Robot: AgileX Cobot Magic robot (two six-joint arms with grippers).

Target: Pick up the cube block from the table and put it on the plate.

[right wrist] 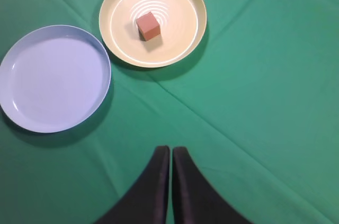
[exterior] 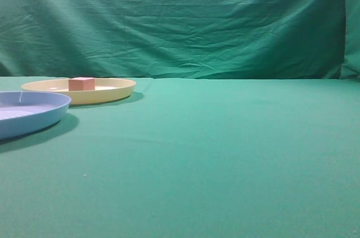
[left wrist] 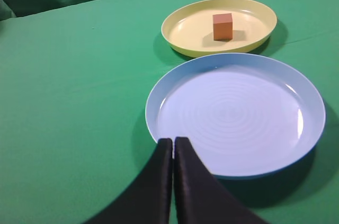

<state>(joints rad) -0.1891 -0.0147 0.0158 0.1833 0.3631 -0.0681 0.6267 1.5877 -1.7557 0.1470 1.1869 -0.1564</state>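
Note:
The reddish-pink cube block [exterior: 81, 84] rests inside the cream-yellow plate [exterior: 115, 91] at the far left of the green table [exterior: 214, 148]. It also shows in the left wrist view [left wrist: 223, 26] on the plate [left wrist: 185, 33], and in the right wrist view [right wrist: 148, 25] on the plate [right wrist: 180, 44]. My left gripper [left wrist: 173, 142] is shut and empty, at the near rim of the blue plate. My right gripper [right wrist: 170, 150] is shut and empty over bare cloth, well short of the plates. Neither gripper shows in the exterior view.
A light blue ridged plate [exterior: 50, 115] lies next to the cream plate, nearer the front left; it also shows in the left wrist view [left wrist: 307, 128] and the right wrist view [right wrist: 32, 121]. A wrinkled green backdrop [exterior: 180, 18] hangs behind the table.

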